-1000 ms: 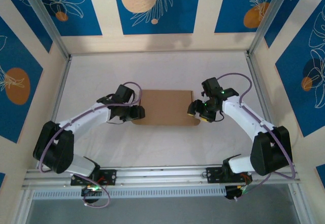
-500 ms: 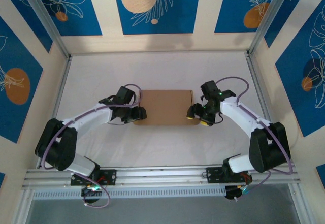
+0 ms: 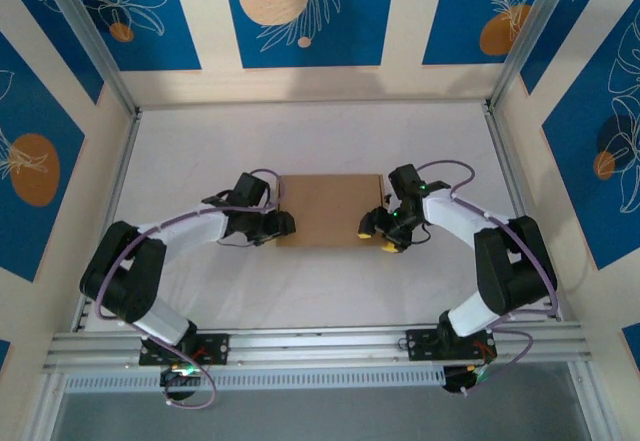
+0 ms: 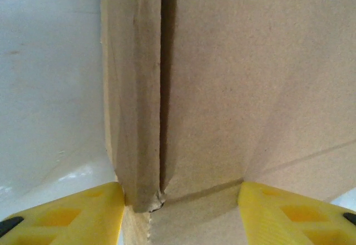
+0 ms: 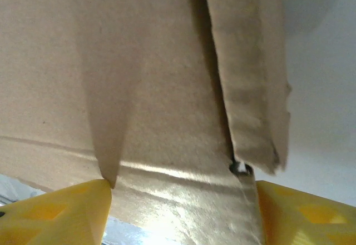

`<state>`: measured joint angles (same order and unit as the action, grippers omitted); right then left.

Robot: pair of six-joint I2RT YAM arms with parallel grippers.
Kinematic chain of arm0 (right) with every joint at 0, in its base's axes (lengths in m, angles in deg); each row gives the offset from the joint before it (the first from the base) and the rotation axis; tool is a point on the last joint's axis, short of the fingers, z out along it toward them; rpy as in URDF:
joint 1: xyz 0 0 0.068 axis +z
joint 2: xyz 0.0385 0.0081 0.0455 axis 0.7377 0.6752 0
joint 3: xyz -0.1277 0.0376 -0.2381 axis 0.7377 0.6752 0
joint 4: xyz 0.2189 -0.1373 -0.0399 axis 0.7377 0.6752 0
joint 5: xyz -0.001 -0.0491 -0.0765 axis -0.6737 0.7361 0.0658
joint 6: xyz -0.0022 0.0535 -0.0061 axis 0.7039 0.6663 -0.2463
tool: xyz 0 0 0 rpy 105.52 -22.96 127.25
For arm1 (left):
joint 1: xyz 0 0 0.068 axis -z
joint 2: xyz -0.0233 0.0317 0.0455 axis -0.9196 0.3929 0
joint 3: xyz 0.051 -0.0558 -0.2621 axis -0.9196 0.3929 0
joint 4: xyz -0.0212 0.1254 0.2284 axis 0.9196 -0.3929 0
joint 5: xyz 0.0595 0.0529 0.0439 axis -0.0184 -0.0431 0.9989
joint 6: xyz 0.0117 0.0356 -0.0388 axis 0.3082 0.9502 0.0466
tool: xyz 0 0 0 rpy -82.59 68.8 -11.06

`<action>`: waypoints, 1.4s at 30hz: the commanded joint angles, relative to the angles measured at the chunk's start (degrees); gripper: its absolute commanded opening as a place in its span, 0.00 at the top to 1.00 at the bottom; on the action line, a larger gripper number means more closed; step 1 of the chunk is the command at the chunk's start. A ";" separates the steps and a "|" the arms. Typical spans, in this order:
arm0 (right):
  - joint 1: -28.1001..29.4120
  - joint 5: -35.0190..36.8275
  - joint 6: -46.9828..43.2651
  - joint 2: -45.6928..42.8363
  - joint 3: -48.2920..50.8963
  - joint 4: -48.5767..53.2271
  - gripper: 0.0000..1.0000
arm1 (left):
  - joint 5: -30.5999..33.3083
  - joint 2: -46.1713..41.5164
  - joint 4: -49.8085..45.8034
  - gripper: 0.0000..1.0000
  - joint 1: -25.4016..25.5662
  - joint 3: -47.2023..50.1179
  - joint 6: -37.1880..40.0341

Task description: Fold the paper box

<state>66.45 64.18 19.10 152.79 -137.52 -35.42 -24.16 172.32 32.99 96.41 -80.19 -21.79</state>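
1. Brown cardboard, top external view: the paper box (image 3: 330, 211) lies closed and flat, a shallow rectangle, at the middle of the white table (image 3: 320, 141). It sits between the two arms, its long sides running left to right. The left gripper (image 3: 283, 225) meets the box's left end near the front corner. The right gripper (image 3: 378, 237) meets the right end, also near the front corner, its yellow fingertips against the cardboard. From this height neither pair of jaws can be read as gripping or loose. A metal rail (image 3: 320, 346) carries both arm bases at the near edge.

2. Left wrist view: the paper box (image 4: 233, 78) stands close before the camera, with a dark vertical seam dividing a narrow side panel from a broad face. The white table (image 4: 50, 89) shows to the left. The left gripper (image 4: 181, 200) has its yellow fingers (image 4: 72, 217) spread, and cardboard spans the whole gap between them. Whether they clamp it cannot be told.

3. Right wrist view: the paper box (image 5: 111, 61) presents a broad face with a horizontal crease low down. A narrow, rough-edged flap hangs at its right, with the table (image 5: 322, 89) beyond. The right gripper (image 5: 181, 192) likewise holds its yellow fingers (image 5: 61, 211) apart, cardboard filling the space between. Squeezing or merely touching cannot be told.
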 commanded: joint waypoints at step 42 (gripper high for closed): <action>-16.66 -19.18 0.29 -6.83 8.63 -8.43 0.35 | -8.35 2.53 7.11 0.87 -5.62 4.62 -2.68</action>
<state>50.10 41.40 22.25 148.64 -127.88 -49.60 -33.27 173.39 44.15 91.60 -76.34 -25.76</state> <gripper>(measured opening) 0.629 0.232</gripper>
